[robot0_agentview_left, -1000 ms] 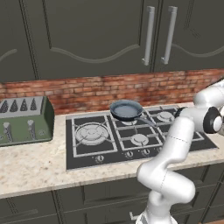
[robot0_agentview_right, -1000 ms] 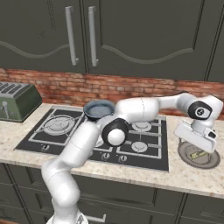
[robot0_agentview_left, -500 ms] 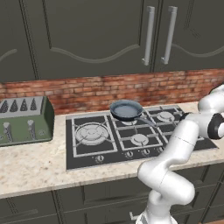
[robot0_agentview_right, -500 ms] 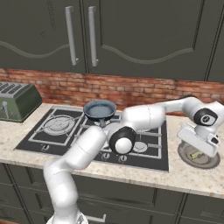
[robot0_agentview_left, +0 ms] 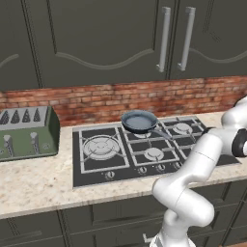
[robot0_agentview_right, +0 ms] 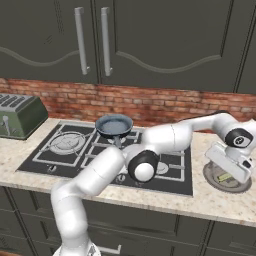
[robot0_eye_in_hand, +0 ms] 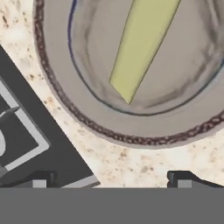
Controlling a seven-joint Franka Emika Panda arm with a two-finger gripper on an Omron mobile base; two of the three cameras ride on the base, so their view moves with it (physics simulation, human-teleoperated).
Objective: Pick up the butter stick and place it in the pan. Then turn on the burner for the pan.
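Pick-up of the butter, first step of the task, judged in hand and not yet done. Found the gripper [robot0_eye_in_hand: 111, 179] poised above a shallow grey plate [robot0_eye_in_hand: 87, 118] on the counter just right of the cooktop [robot0_eye_in_hand: 26, 144], fingertips spread to their widest and clasping nothing. Saw the butter stick [robot0_eye_in_hand: 142, 43] lying in that plate's hollow, a pale-yellow block running slantwise across the hand view, ahead of the tips and apart from both. Located the pan [robot0_agentview_left: 139, 120] well apart from it, at the back of the cooktop over a small burner mostly hidden beneath it, with a bare bowl and the handle pointing toward the front right.

Judged the next move thus: centre the hand over the stick, roll the wrist so as to straddle its narrow width, sink into the plate without clipping the rim, then close. After that, would need a carry across the cooktop to the pan, and lastly a turn of the right knob among the row of knobs [robot0_agentview_left: 110, 174] along the cooktop's front edge. Could not tell from these views which knob served the pan's burner.

Looked for brands, labels and lettering and read none: plain green toaster [robot0_agentview_left: 26, 135], knob markings too small to make out.
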